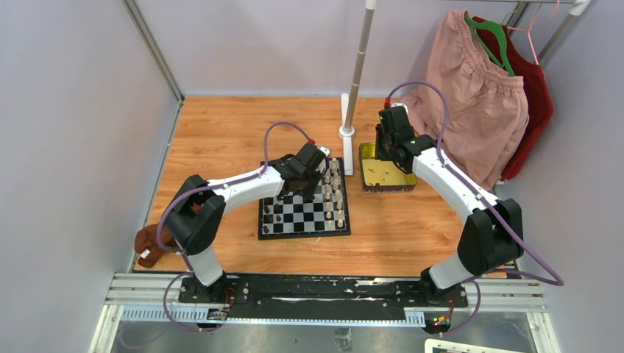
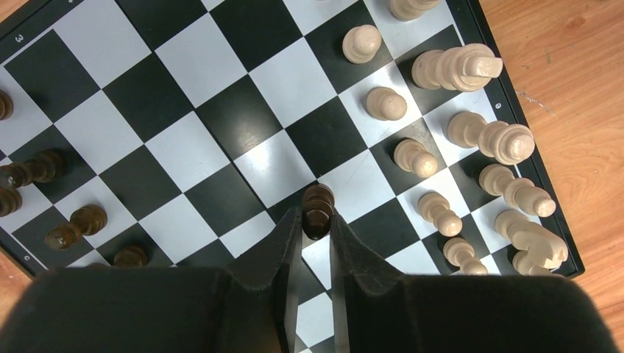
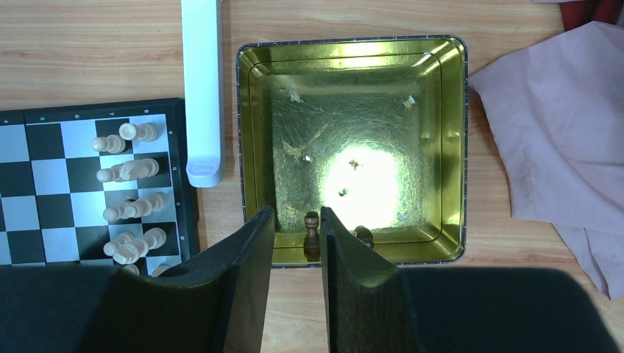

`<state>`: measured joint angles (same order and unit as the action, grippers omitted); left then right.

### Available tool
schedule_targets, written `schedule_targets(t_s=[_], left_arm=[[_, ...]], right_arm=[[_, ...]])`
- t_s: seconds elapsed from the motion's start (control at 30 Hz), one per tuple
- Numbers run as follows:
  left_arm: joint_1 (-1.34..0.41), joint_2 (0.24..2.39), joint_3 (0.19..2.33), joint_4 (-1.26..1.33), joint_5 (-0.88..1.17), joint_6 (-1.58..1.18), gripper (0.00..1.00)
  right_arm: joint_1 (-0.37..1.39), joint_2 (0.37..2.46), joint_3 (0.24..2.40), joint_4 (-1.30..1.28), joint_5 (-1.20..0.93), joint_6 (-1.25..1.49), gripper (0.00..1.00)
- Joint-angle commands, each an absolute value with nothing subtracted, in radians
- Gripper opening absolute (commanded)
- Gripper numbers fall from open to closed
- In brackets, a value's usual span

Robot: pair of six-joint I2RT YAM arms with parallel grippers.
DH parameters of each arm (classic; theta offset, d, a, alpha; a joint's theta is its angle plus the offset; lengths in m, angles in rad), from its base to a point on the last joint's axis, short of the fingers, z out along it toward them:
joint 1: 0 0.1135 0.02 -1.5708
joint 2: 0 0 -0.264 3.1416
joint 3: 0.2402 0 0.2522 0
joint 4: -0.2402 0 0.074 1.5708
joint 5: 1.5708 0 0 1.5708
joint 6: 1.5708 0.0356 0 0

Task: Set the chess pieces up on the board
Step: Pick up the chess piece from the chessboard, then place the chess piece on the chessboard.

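The board (image 2: 221, 132) lies flat on the wooden tabletop (image 1: 221, 132), a square of black and silvery-white checks inside a thin black rim with small markings along its edge. Cream-white pieces (image 2: 416, 157) fill two files along its right side: round-headed pawns on the inner file, taller turned figures on the outer one by the rim. A few dark brown pieces (image 2: 77, 224) stand at the opposite side, and the middle squares are bare.

The left gripper (image 2: 315, 217) hangs low over the board, its jaws drawn narrow on a dark pawn (image 2: 318, 200) that sits over the border of a black and a white square.

The right gripper (image 3: 296, 217) hovers over the shiny gold tray (image 3: 456, 147), just right of the board beyond a white post (image 3: 202, 88). Its jaws stand apart, wider than the small dark piece (image 3: 312, 224) lying on the tray floor between them. A second dark piece (image 3: 363, 235) lies close by at the tray's near wall.
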<state>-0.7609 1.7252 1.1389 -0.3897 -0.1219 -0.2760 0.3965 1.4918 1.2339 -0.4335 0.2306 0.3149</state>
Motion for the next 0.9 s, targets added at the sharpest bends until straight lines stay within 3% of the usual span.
schedule_targets(t_s=[0.0, 0.7, 0.87], left_arm=[[-0.766, 1.724, 1.165, -0.377, -0.117, -0.273, 0.20], [-0.762, 1.542, 1.198, -0.493, -0.292, -0.281, 0.09], [-0.684, 1.482, 1.191, -0.521, -0.361, -0.297, 0.07]], right_arm=[[0.381, 1.499, 1.238, -0.425, 0.233, 0.324, 0.33], [0.380, 1.518, 1.259, -0.425, 0.213, 0.324, 0.33], [0.382, 1.525, 1.266, -0.423, 0.199, 0.329, 0.33]])
